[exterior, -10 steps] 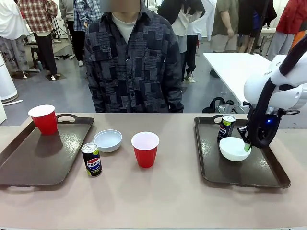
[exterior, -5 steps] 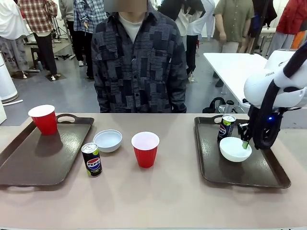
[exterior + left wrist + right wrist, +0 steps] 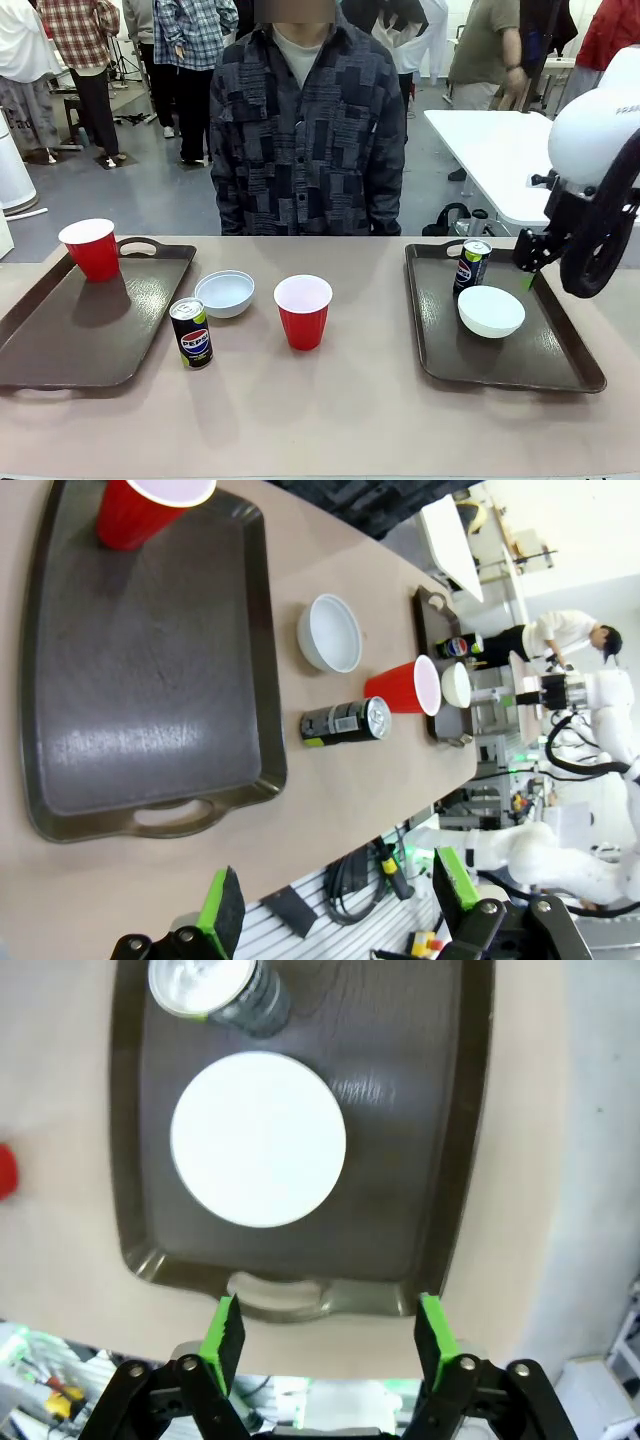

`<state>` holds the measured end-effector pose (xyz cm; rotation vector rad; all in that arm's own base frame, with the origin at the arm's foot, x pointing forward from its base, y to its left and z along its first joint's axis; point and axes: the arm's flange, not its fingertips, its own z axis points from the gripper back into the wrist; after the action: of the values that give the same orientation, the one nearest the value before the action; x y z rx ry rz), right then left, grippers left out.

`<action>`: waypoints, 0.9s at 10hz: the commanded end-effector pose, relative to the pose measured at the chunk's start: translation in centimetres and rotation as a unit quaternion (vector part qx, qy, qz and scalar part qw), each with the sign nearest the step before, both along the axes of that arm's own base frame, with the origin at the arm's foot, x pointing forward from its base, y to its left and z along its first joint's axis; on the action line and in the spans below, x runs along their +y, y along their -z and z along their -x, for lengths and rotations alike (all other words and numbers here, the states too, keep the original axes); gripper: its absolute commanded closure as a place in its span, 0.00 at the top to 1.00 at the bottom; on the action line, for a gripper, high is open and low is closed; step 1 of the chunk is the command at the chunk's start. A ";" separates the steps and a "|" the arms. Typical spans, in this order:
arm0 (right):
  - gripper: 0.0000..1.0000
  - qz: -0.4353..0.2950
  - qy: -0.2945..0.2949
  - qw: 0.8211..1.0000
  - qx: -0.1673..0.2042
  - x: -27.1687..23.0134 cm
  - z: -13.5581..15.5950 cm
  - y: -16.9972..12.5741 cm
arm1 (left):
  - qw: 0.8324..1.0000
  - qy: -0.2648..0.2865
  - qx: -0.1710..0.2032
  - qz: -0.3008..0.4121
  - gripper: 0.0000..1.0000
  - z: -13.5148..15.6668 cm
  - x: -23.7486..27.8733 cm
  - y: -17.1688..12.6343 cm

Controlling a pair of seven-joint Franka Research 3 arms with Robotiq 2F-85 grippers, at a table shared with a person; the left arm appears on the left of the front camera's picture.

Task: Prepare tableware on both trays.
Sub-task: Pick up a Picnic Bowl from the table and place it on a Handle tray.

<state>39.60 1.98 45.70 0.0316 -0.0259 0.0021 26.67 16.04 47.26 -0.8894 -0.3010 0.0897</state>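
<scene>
The left tray (image 3: pixel 80 330) carries one red cup (image 3: pixel 92 248) at its far corner. On the bare table between the trays sit a white bowl (image 3: pixel 224 293), a Pepsi can (image 3: pixel 190 333) and a second red cup (image 3: pixel 302 311). The right tray (image 3: pixel 540 350) holds a Pepsi can (image 3: pixel 472 265) and a white bowl (image 3: pixel 490 310). My right gripper (image 3: pixel 525 272) hangs open above that tray's right side, clear of the bowl (image 3: pixel 258 1140); its own view looks down past the open gripper (image 3: pixel 330 1335) at the bowl. My left gripper (image 3: pixel 337 900) is open and holds nothing, high off the left tray (image 3: pixel 130 680).
A person in a dark patterned shirt (image 3: pixel 305 130) stands at the far edge of the table, hands out of sight. A white table (image 3: pixel 490 150) stands behind on the right. Bare tabletop lies along the front edge and between the trays.
My right gripper opened off the white bowl and lifted up and to the right. The bowl stays on the right tray. The person shifted slightly right.
</scene>
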 end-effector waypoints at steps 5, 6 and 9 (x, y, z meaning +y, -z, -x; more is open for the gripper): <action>0.96 -0.006 -0.001 1.000 0.001 -0.2 0.8 -1.2 | 1.000 0.002 -0.009 0.006 1.00 0.0 0.0 0.0; 0.96 -0.006 -0.001 1.000 0.001 -0.2 0.8 -1.2 | 1.000 0.002 -0.009 0.006 1.00 0.0 0.0 0.0; 0.96 -0.006 -0.001 1.000 0.001 -0.2 0.8 -1.2 | 1.000 0.002 -0.009 0.006 1.00 0.0 0.0 0.0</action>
<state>38.66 1.85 47.26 0.0552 -0.0153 0.0142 26.68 16.04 47.26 -0.8893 -0.3009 0.0895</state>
